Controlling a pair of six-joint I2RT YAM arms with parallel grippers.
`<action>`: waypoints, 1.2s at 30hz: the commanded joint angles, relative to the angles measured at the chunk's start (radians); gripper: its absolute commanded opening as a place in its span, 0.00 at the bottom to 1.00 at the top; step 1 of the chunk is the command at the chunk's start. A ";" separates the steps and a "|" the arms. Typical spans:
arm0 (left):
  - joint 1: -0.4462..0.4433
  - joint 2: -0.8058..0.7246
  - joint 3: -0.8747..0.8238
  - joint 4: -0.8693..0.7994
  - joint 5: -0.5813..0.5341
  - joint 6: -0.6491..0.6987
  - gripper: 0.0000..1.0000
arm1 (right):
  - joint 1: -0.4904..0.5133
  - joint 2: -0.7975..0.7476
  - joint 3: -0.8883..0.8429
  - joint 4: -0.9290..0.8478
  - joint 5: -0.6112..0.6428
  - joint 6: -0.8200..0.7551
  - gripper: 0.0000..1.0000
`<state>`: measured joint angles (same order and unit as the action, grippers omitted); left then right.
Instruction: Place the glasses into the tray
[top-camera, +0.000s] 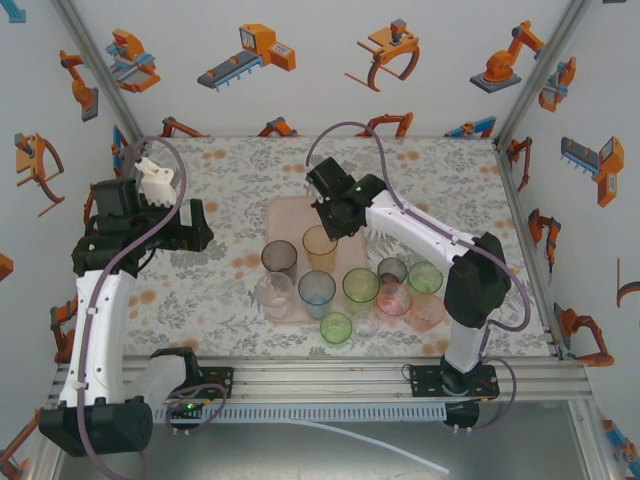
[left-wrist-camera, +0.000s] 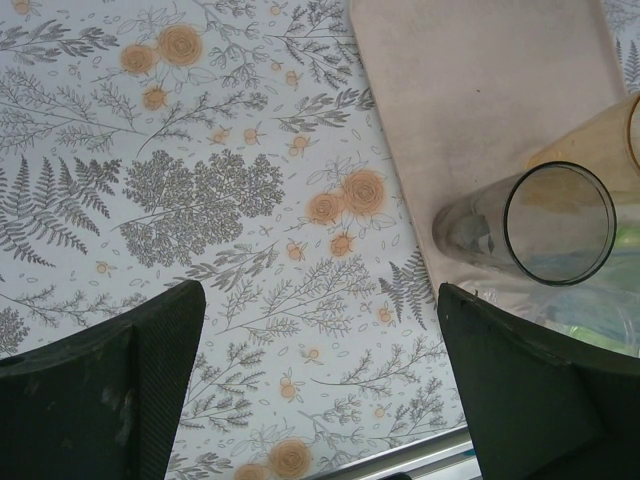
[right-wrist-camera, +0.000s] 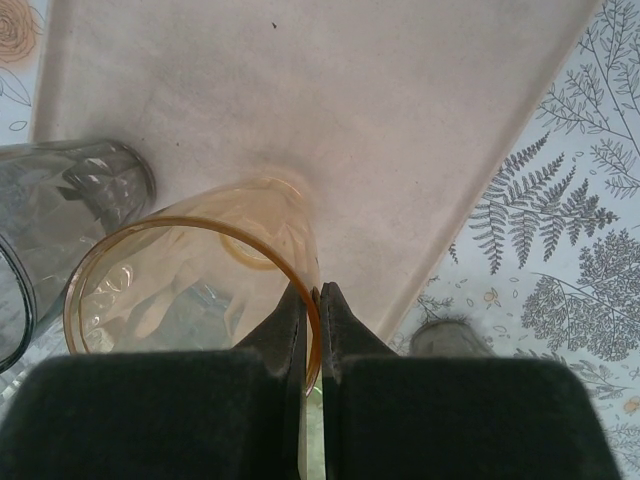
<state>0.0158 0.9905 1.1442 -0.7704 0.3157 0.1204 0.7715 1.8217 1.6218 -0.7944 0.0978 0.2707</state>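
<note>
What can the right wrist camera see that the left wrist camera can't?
The right wrist camera sees the right gripper pinching the rim of the orange glass, one finger inside and one outside. The left wrist camera sees the left gripper, open with nothing between its fingers, above the flowery tabletop beside the tray. Both cameras see the tray, the orange glass and the grey glass standing right next to it, plus some flowery tabletop.
</note>
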 joint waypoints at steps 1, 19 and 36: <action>0.007 -0.016 -0.001 0.007 0.027 0.000 0.90 | 0.012 0.001 -0.012 0.033 -0.012 0.025 0.05; 0.007 -0.011 0.000 0.008 0.030 0.000 0.90 | 0.031 -0.030 -0.092 0.074 -0.017 0.059 0.12; 0.007 -0.003 0.013 0.002 0.033 -0.002 0.90 | 0.040 -0.057 -0.102 0.058 -0.006 0.065 0.26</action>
<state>0.0158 0.9905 1.1442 -0.7708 0.3305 0.1204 0.8028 1.7977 1.5242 -0.7254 0.0940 0.3183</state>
